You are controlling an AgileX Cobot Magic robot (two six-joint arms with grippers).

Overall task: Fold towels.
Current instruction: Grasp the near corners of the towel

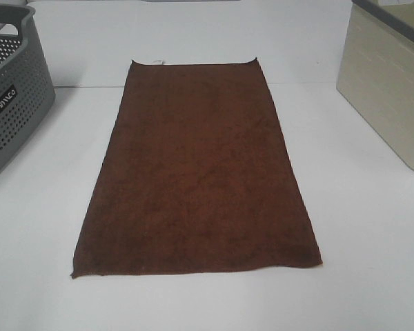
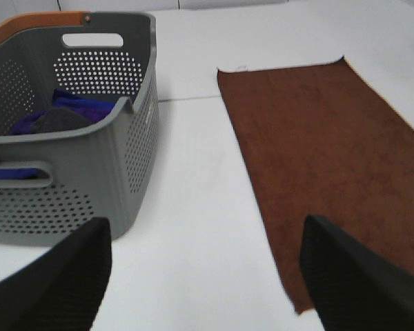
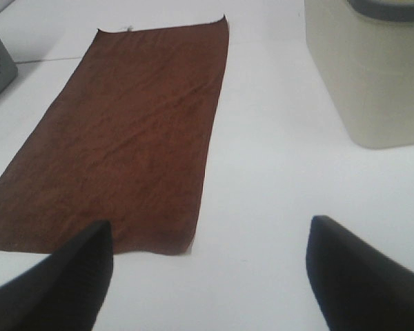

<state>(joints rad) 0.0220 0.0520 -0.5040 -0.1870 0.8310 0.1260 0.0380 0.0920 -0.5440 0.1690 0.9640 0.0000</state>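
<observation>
Exterior high camera: mounted above near side, tilted down, facing along towel toward far edge of table; mid distance; grey basket cut off at left, beige bin cut off at right; left wrist camera: low, close to table, facing same way, shares basket and towel; right wrist camera: low, close, shares towel and bin.

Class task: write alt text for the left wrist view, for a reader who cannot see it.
A dark reddish-brown rectangular terry towel lies flat and unfolded on a white table, beside a grey perforated plastic basket holding purple cloth. The left end effector hangs open in the foreground, holding nothing.
</observation>
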